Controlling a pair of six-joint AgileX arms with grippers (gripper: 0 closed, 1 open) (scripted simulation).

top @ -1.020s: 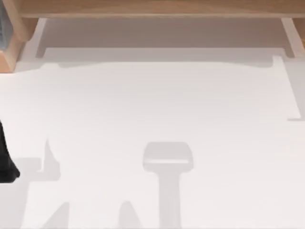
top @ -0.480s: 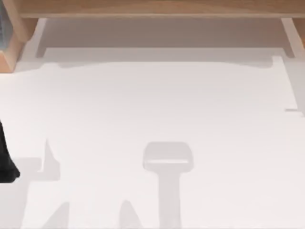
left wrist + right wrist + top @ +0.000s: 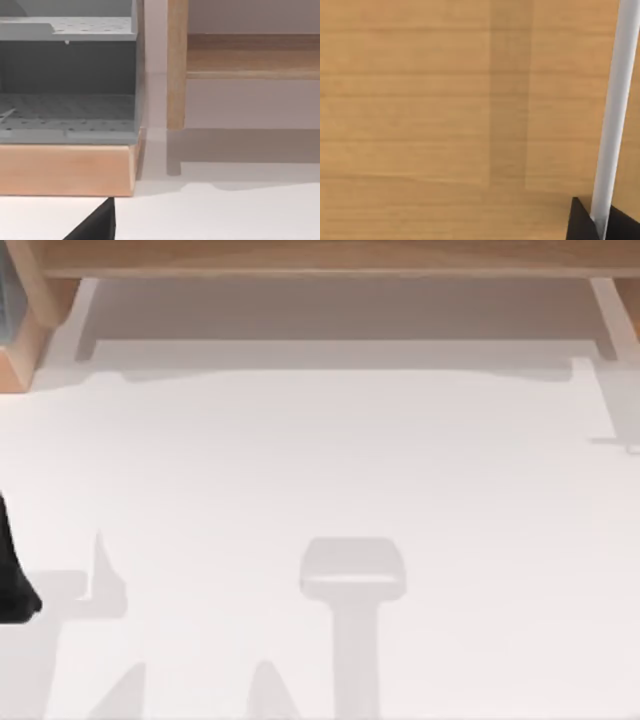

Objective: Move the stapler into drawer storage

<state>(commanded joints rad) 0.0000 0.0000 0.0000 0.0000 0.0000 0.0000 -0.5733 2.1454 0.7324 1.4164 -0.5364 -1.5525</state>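
Stapler position cannot be fixed with certainty: a slim white bar (image 3: 615,110), possibly it, is flanked closely by the right gripper (image 3: 600,225), which looks closed on it, before a wooden face (image 3: 420,100). A firm grip and level travel are called for. The white tabletop (image 3: 320,460) is bounded by a wooden frame (image 3: 320,255). A grey drawer unit (image 3: 65,105) is faced by the left gripper (image 3: 97,225), parked at the left; whether it is open cannot be told.

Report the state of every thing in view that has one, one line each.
left claw: idle, low over the white table at its left edge.
right claw: close up against a wooden face, with a slim white bar running up from its tip.
grey perforated rack: open at the front, resting on a wooden base.
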